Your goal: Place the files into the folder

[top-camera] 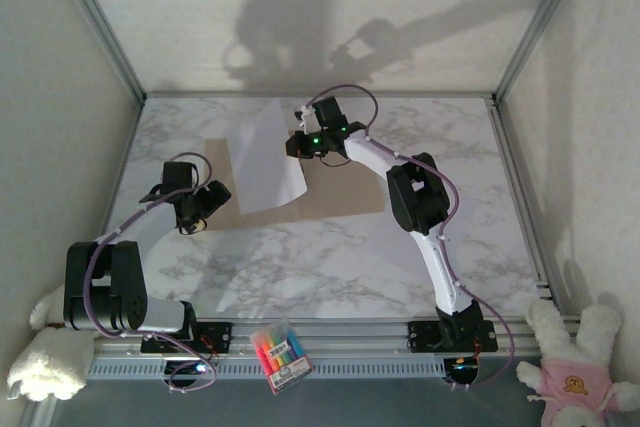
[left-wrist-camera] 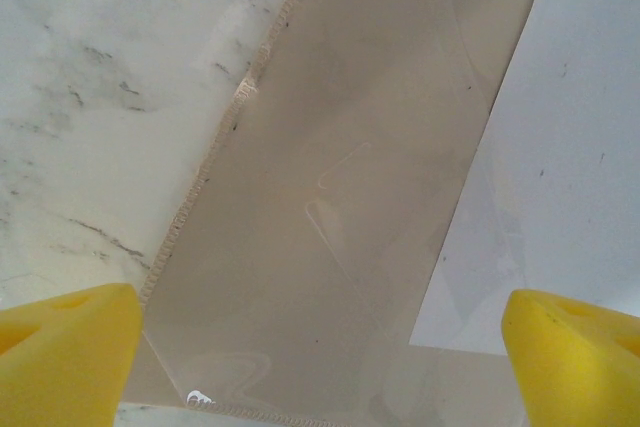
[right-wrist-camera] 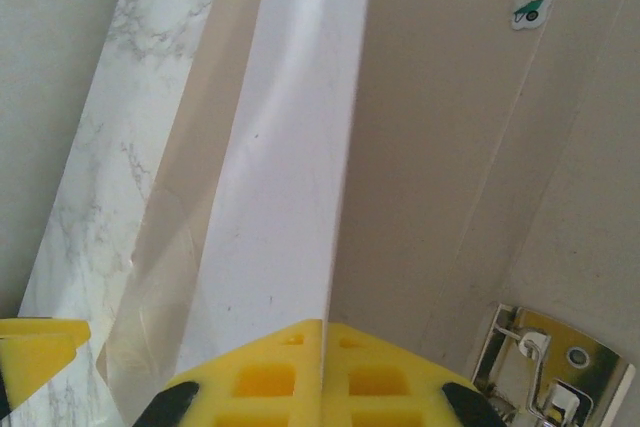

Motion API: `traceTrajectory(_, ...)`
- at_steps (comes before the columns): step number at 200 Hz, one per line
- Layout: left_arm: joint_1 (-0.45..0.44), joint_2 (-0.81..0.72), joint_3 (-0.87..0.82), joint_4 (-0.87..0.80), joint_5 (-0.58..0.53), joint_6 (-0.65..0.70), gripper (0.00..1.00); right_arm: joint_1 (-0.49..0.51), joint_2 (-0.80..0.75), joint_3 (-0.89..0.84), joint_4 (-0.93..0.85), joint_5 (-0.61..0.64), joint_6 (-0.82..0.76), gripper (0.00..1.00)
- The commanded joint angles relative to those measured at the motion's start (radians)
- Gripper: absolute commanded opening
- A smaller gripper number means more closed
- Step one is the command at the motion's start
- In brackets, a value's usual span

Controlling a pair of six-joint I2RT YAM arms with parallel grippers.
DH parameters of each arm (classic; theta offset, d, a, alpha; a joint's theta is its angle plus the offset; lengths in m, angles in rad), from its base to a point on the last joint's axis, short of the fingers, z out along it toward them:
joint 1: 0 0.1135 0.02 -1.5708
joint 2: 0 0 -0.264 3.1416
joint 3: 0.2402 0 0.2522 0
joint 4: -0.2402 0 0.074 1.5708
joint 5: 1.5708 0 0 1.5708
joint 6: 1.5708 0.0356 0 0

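— Which items are entered?
— One folder: tan-brown kraft card, flat, rectangular, spread open on the white-grey marble-veined surface. Files: thin, smooth white paper, seen as one layer, so the sheet count cannot be told. They are laid on the folder, brown card shown either side, with one end raised.
— And the claws?
— Two, yellow-padded. The right claw is closed fully on the files' raised edge. The left claw is spread wide with nothing gripped, above bare folder card beside the files.
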Motion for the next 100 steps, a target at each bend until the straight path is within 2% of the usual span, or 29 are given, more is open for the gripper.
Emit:
traceTrajectory(1, 0.009, -0.021, -0.015, -0.003, 0.008, 0.009, 0.93, 0.01, -0.035, -0.043, 0.038, -0.039, 0.002, 0.03)
traceTrajectory(100, 0.009, -0.022, -0.021, -0.003, 0.011, 0.009, 0.93, 0.035, -0.076, -0.183, 0.19, -0.018, 0.093, 0.03)
